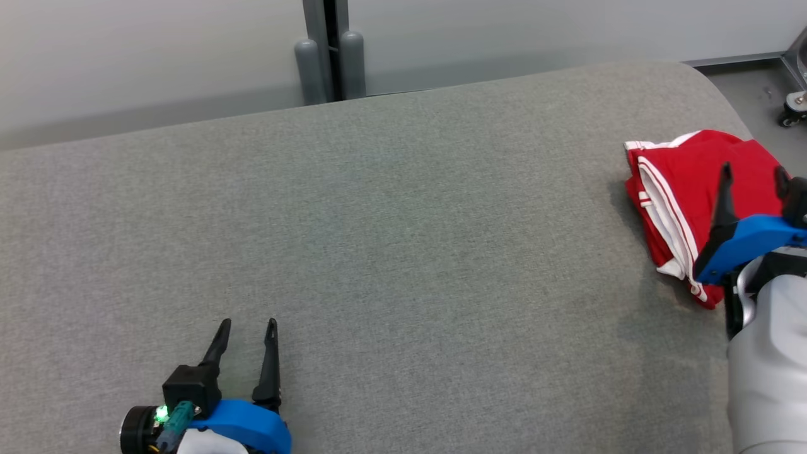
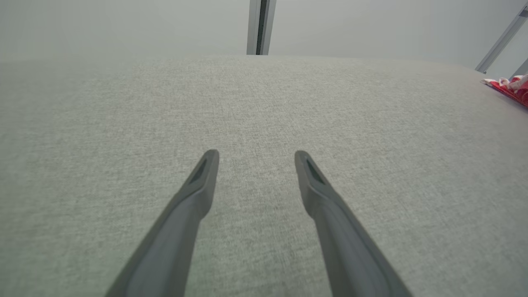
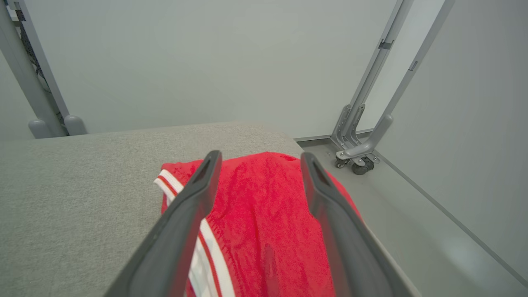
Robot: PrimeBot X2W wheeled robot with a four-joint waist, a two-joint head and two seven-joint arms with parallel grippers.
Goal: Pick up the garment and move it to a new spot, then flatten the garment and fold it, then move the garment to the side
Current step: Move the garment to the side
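Garment (image 1: pixel 684 189): red w/ white striped trim, lying in a compact folded heap at the far R end of the worktop (image 1: pixel 378 239), close to the rounded corner & R edge.
Garment layers: striped edge faces the worktop's middle; I see several layers stacked along that side in head view.
Right jaws: wide apart, gripping nothing. In R wrist view both fingers (image 3: pixel 194 198) sit over the red cloth, which shows in the gap between them. I can't tell if the tips touch the fabric.
Right arm: blue wrist housing (image 1: pixel 750 243) & pale forearm (image 1: pixel 769 366) come in from lower R of head view, partly covering the garment's near end.
Left jaws: wide apart, nothing in them. They're over bare grey fabric at lower L of head view, well apart from the garment.
Left wrist view: I see plain worktop between & ahead of the fingers; garment is just a red sliver at the far R edge.
Surroundings: pale wall (image 1: pixel 157 57) behind, grey post (image 1: pixel 328 57) at the worktop's far side, caster wheel (image 3: pixel 359 165) on the floor (image 3: pixel 412 231) beyond the R corner.
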